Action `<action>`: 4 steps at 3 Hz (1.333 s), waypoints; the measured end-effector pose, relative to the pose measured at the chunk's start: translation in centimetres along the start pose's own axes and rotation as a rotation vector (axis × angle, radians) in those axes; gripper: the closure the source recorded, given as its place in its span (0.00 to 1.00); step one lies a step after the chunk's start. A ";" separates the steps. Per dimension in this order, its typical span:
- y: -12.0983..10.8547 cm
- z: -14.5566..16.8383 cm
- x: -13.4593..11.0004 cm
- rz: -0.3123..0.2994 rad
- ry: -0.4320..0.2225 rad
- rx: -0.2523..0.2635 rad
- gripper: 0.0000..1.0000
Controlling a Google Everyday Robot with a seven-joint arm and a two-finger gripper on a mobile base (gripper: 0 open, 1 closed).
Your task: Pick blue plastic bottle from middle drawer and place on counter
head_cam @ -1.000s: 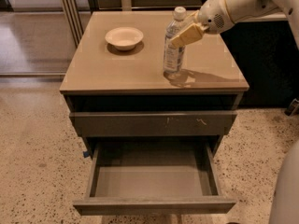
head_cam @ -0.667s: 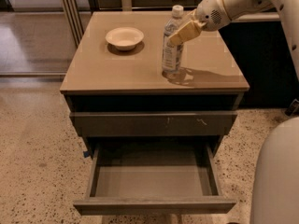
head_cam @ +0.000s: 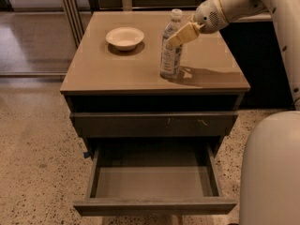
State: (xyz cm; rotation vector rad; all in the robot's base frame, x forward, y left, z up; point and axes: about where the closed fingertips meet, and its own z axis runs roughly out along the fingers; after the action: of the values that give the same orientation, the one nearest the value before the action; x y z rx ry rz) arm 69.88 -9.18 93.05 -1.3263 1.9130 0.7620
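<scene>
The blue plastic bottle [head_cam: 170,50], clear with a white cap, stands upright on the counter [head_cam: 112,71], right of centre. My gripper [head_cam: 181,35] reaches in from the upper right. Its cream fingers [head_cam: 185,33] close around the bottle's upper part, just below the cap. The bottle's base rests on or just above the counter top. The middle drawer [head_cam: 152,184] is pulled open below, and its flat grey floor is bare.
A shallow cream bowl [head_cam: 124,37] sits on the counter left of the bottle. A shut drawer front with small pale scratch marks [head_cam: 154,124] lies above the open drawer. My white body [head_cam: 272,172] fills the lower right. Speckled floor surrounds the cabinet.
The gripper and the bottle have shifted slightly left over the counter. My white body has come further into view at the lower right.
</scene>
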 end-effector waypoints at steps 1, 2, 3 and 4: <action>0.0 0.0 0.0 0.000 0.000 0.000 1.00; 0.2 0.2 0.1 -0.010 -0.014 0.002 1.00; 0.8 0.3 0.1 -0.048 -0.026 0.013 1.00; 1.6 0.5 0.1 -0.085 -0.031 0.014 1.00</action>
State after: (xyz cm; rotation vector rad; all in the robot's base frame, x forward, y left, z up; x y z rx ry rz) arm 68.46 -8.31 92.82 -1.3701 1.8225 0.7218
